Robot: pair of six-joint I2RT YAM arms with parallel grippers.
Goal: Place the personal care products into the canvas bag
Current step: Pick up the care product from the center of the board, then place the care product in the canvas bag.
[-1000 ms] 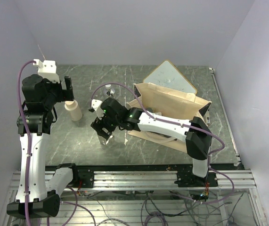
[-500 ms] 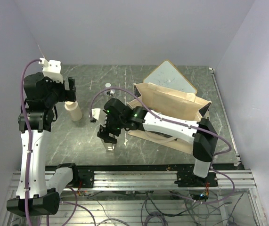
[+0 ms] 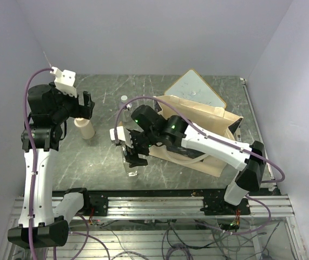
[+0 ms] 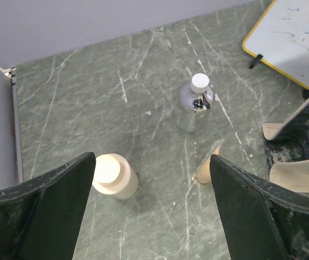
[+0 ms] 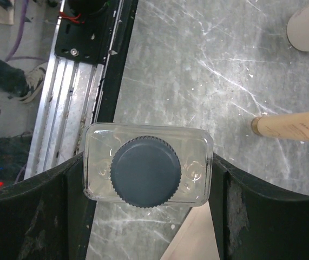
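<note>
One clear bottle [image 5: 146, 172] upright, right tool [image 3: 133, 162] clamping

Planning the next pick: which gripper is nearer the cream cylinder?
Left. The left gripper hangs open above the cream cylinder; the right gripper is off to its right, clamped on the black-capped bottle.

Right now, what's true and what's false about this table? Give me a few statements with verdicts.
The right gripper is closed on the clear bottle. True.
The left gripper holds the cream cylinder. False: it is open and empty; the cylinder stands on the table.
The tan tube lies outside the canvas bag. True.
The white board is inside the bag. False: it sits beyond the bag.
</note>
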